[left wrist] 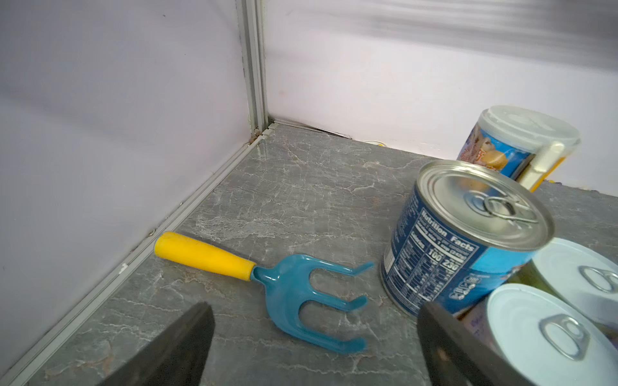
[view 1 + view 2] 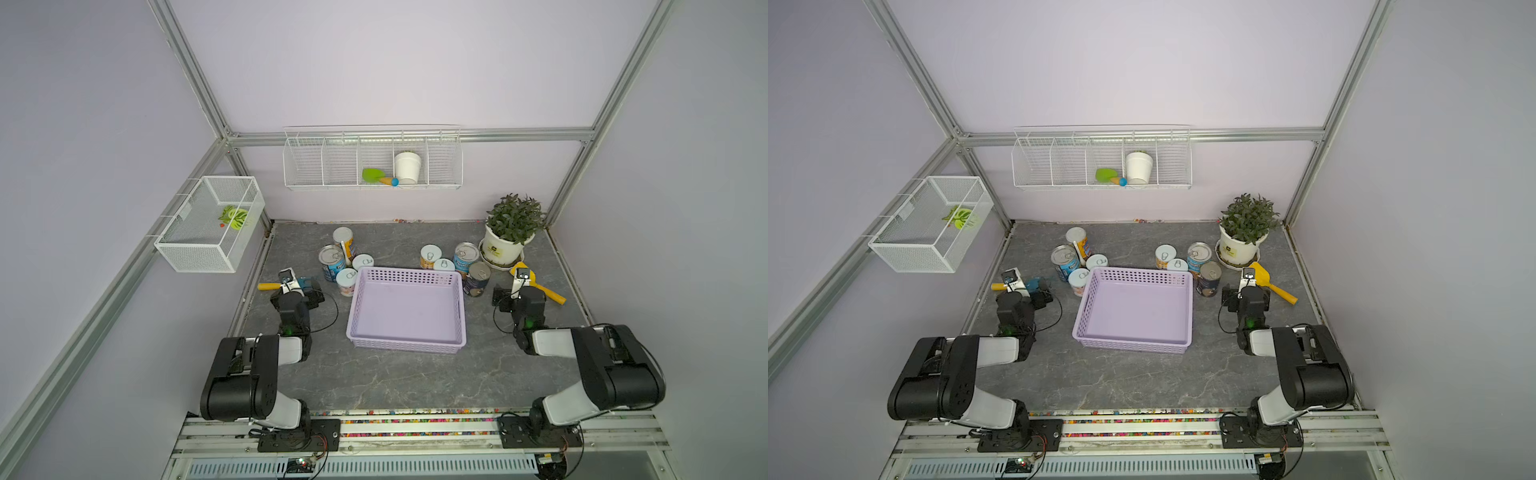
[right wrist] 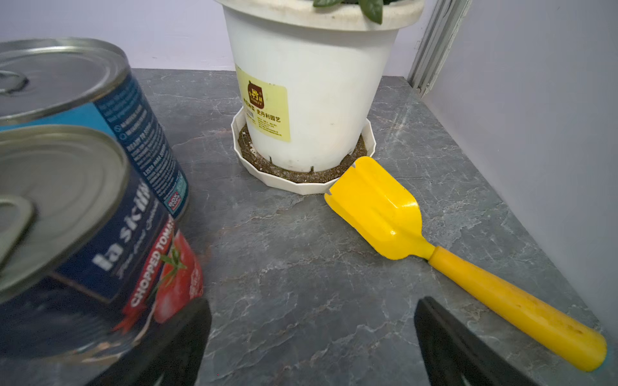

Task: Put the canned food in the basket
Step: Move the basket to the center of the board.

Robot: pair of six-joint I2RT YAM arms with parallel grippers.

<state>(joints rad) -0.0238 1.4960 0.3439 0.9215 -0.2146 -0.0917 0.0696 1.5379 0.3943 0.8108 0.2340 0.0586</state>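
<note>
Left claw and right claw spread wide, empty, grey marbled tabletop — lilac walls, aluminium frame

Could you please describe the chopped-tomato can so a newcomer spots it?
Find the lavender basket mid-table, then its far corner nearest the potted plant. Of the four cans there, the tomato can is the darkest, showing a red tomato.

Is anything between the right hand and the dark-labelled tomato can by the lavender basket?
Nothing visible. The dark-labelled tomato can stands close beside the open right hand, with only bare tabletop between; the yellow plastic trowel lies off to the other side.
</note>
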